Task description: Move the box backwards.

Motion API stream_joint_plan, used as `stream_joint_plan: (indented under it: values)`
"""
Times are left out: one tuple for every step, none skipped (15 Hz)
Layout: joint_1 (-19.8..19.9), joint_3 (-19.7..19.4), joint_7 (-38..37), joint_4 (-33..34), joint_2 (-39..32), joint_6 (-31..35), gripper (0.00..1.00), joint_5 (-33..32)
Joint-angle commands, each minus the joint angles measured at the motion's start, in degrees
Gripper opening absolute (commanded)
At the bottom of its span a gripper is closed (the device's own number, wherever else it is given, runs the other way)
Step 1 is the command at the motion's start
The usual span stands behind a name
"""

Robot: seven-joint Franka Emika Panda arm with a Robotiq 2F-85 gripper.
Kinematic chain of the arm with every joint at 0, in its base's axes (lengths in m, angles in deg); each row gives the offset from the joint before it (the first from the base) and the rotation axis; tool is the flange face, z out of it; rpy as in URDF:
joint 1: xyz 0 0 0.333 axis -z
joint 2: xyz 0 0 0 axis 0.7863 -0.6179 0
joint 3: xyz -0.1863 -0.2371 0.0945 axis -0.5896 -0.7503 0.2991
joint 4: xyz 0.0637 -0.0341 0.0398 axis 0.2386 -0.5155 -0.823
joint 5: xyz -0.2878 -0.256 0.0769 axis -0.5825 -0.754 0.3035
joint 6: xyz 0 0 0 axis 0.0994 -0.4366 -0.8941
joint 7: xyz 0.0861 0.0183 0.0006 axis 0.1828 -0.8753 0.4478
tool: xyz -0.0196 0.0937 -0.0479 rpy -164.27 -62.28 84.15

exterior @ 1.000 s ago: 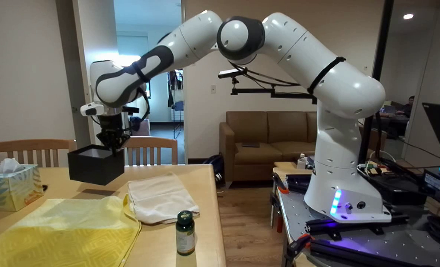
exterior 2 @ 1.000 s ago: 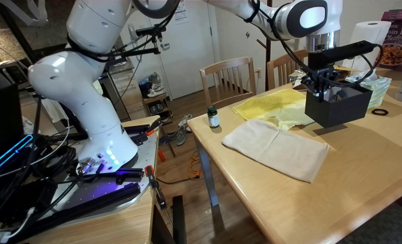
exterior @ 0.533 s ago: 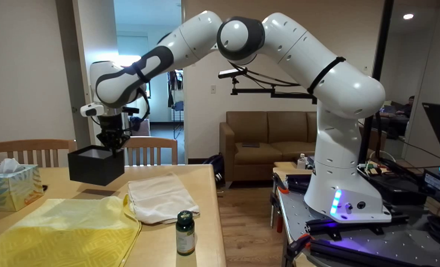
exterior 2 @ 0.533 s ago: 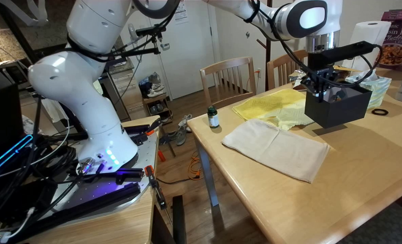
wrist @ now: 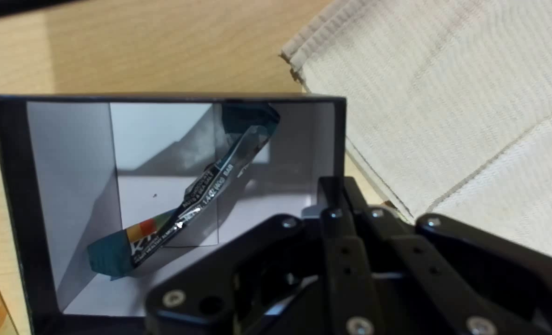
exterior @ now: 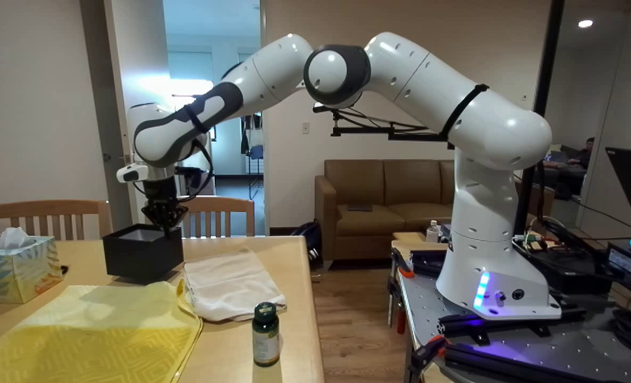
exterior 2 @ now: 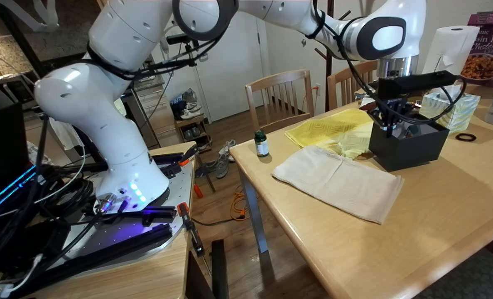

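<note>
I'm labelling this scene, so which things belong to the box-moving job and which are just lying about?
For the job:
black box
gripper, closed on the black box's wall

Just lying about:
wrapped bar, inside the black box
green bottle
cream cloth
yellow cloth
tissue box
paper towel roll
cereal box

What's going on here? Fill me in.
A robot arm is handling an open black box; its hand grips it by one side. A wrapped bar slants across the inside. The box is on or just above the table, I can't tell which, beside a pale cloth. It is not yet released.
</note>
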Motion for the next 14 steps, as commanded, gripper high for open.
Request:
stream_joint_plan:
  values:
    - [1.23, 1.22, 2.00, 6.13, -3.58, -2.87, 0.01, 1.13]
    - [1.05, 0.82, 2.24, 6.74, -4.08, -3.07, 0.01, 0.50]
    - [0.91, 0.61, 2.84, 7.26, -4.43, -4.03, 0.01, 0.06]
    - [0.90, 0.63, 3.74, 7.60, -4.66, -4.77, 0.01, -0.16]
    - [1.00, 0.84, 5.68, 7.85, -4.72, -6.87, 0.01, -0.32]
    - [0.85, 0.71, 7.74, 8.30, -4.80, -9.27, 0.01, -0.83]
    - [0.76, 0.62, 9.85, 8.65, -4.89, -11.11, 0.01, -1.20]
    - [0.56, 0.32, 10.87, 9.25, -5.13, -12.22, 0.01, -1.53]
    - [0.56, 0.30, 12.29, 10.00, -5.40, -13.65, 0.01, -1.55]
    - [0.47, 0.13, 13.47, 10.75, -5.69, -14.86, 0.01, -1.66]
    - [0.41, -0.04, 14.10, 11.40, -6.03, -15.22, 0.02, -1.60]
    - [0.55, 0.03, 14.52, 12.16, -6.43, -15.73, 0.28, -1.12]
    - [0.68, 0.16, 15.04, 12.74, -6.75, -16.06, 0.28, -0.74]
    - [0.70, 0.16, 15.37, 13.13, -7.05, -16.09, 0.33, -0.63]
